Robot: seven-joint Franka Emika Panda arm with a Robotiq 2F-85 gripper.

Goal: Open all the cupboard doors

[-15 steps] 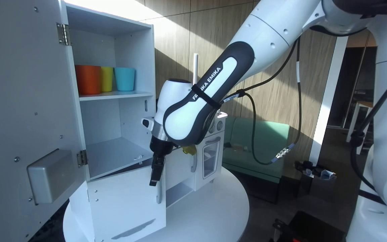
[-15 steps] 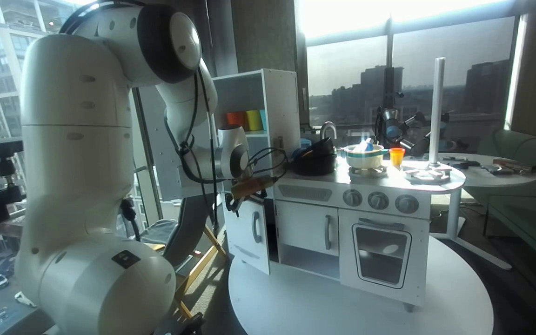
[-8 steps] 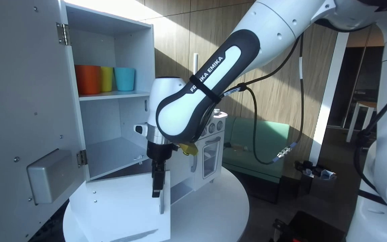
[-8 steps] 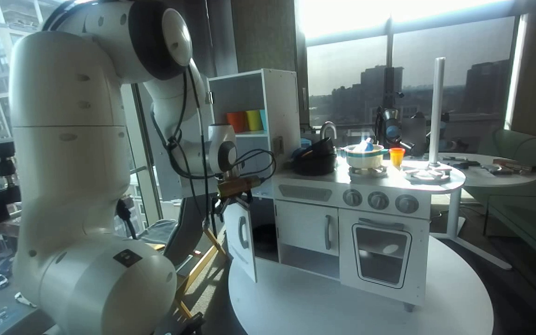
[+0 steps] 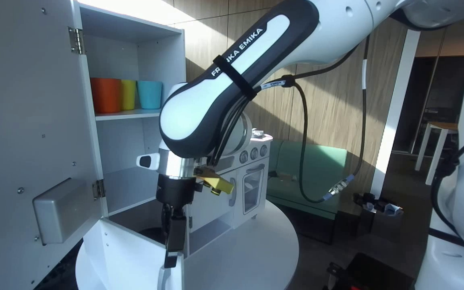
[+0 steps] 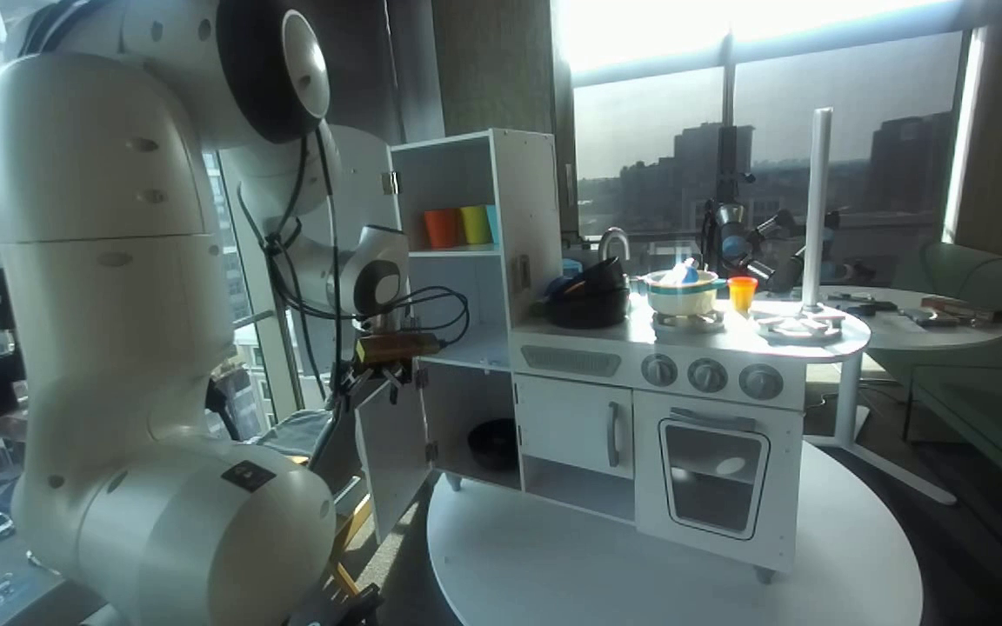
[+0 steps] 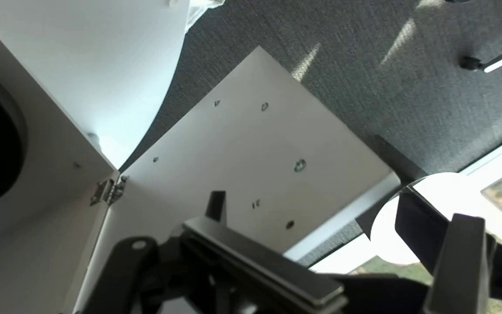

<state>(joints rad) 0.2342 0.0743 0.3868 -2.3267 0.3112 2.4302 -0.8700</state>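
The lower cupboard door (image 5: 135, 257) is a white panel swung wide open; it also shows in an exterior view (image 6: 397, 443) and in the wrist view (image 7: 233, 144). My gripper (image 5: 170, 257) is at this door's free edge, by its handle. In the wrist view the gripper (image 7: 316, 218) has its fingers wide apart, with the door's edge between them; contact is unclear. The tall upper door (image 5: 26, 121) with a grey box on it stands open. The small middle door (image 6: 575, 426) and the oven door (image 6: 718, 469) are shut.
Orange (image 5: 105, 95), yellow and blue cups stand on the upper shelf. A black bowl (image 6: 492, 443) sits inside the opened lower cupboard. Pans and a pot (image 6: 682, 292) stand on the counter. The kitchen rests on a round white table (image 6: 640, 565).
The lower door has swung much further open, exposing the black bowl inside. My gripper has moved along with the door's free edge, away from the middle door.
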